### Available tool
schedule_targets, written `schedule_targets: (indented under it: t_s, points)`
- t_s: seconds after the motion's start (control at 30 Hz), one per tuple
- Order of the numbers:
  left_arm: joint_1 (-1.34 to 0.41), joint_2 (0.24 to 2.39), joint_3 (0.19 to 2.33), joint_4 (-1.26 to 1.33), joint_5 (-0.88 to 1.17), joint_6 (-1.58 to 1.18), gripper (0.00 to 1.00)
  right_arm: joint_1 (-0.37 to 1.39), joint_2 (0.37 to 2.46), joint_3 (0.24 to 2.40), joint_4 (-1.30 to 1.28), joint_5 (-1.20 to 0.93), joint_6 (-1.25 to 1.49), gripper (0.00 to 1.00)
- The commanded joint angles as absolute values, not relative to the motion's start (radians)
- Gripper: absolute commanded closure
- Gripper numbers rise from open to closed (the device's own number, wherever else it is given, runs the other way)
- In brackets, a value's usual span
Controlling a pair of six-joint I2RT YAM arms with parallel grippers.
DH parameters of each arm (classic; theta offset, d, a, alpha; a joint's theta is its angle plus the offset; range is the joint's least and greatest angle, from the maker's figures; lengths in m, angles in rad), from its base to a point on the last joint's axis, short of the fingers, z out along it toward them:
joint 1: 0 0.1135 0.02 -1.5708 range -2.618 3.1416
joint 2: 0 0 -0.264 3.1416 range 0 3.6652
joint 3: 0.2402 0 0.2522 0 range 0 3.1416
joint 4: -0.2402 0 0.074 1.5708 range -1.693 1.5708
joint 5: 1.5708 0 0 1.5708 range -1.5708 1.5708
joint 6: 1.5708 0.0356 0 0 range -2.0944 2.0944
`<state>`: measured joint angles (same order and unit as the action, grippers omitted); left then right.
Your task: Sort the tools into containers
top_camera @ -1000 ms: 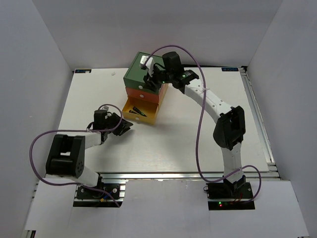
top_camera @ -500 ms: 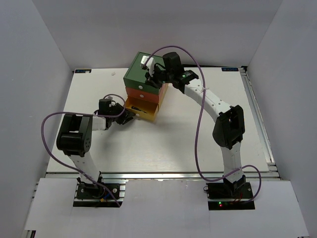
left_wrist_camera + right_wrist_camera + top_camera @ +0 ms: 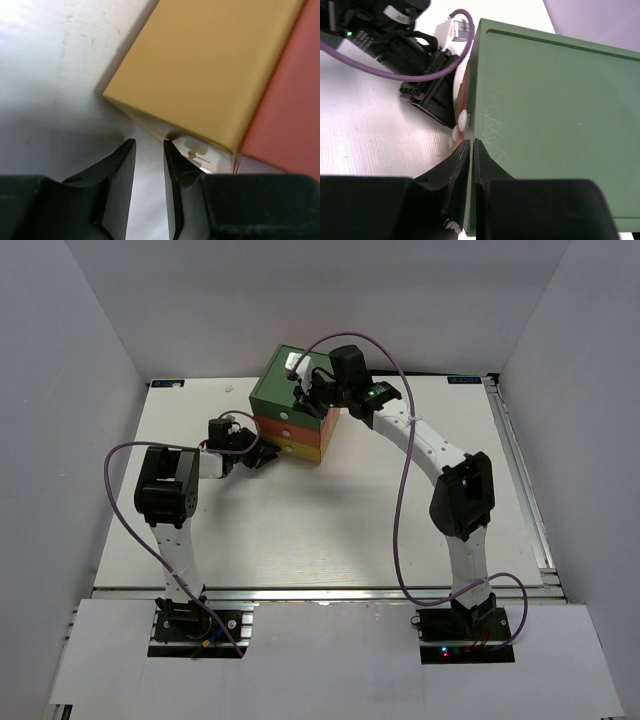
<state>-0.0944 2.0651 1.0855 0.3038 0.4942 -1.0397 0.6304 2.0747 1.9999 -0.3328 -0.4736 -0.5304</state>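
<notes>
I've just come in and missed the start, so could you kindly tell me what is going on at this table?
A tool-sorting job is at a small drawer chest. The left gripper, jaws slightly apart and empty, is up against the front of the bottom yellow drawer, which sits about flush with the orange drawer above it. The right gripper, jaws closed, sits at the front edge of the chest's green top, seemingly steadying it. No tools are in view.

Top view bright, even, diffuse light; white table (image 3: 350, 530) near clipping, shadows soft. Left wrist soft-focused on yellow drawer (image 3: 200, 65), dark shadow beneath it. Right wrist: right gripper (image 3: 472, 143) blurred, green chest top (image 3: 545, 110) sharp.
</notes>
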Motion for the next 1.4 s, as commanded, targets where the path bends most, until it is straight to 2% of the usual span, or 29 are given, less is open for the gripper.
schedule_targets:
  t_s: [0.0, 0.13, 0.3, 0.5, 0.53, 0.77, 0.8, 0.83, 0.97, 1.07, 1.13, 1.37]
  points:
    - [-0.095, 2.091, 1.166, 0.33, 0.525, -1.077, 0.61, 0.632, 2.06, 1.976, -0.4, -0.48, -0.523, 0.87]
    - [-0.097, 2.094, 1.186, 0.33, 0.535, -1.075, 0.6, 0.632, 2.043, 1.977, -0.402, -0.485, -0.525, 0.85]
    - [-0.095, 2.023, 1.108, 0.331, 0.523, -1.048, 0.54, 0.629, 1.999, 2.0, -0.4, -0.488, -0.522, 0.76]
    - [-0.087, 1.844, 0.993, 0.33, 0.494, -0.99, 0.4, 0.598, 1.916, 2.0, -0.384, -0.502, -0.497, 0.54]
    - [-0.086, 1.815, 0.956, 0.327, 0.486, -0.985, 0.36, 0.594, 1.904, 1.999, -0.383, -0.505, -0.494, 0.48]
    - [-0.054, 1.476, 0.816, 0.275, 0.472, -0.833, 0.17, 0.52, 1.728, 1.912, -0.417, -0.549, -0.499, 0.27]
    - [-0.054, 1.441, 0.807, 0.259, 0.472, -0.816, 0.15, 0.508, 1.703, 1.857, -0.42, -0.572, -0.503, 0.23]
    - [-0.054, 1.405, 0.802, 0.217, 0.468, -0.775, 0.12, 0.482, 1.678, 1.824, -0.42, -0.58, -0.506, 0.11]
    - [-0.054, 1.228, 0.785, 0.138, 0.477, -0.648, 0.05, 0.41, 1.51, 1.64, -0.376, -0.571, -0.511, 0.11]
    - [-0.054, 1.108, 0.788, 0.095, 0.52, -0.574, 0.02, 0.359, 1.396, 1.468, -0.267, -0.388, -0.399, 0.11]
    - [-0.054, 1.04, 0.792, 0.072, 0.549, -0.543, 0.02, 0.325, 1.349, 1.408, -0.255, -0.367, -0.388, 0.11]
    - [-0.054, 0.898, 0.775, 0.038, 0.624, -0.511, 0.02, 0.272, 1.312, 1.365, -0.373, -0.358, -0.296, 0.11]
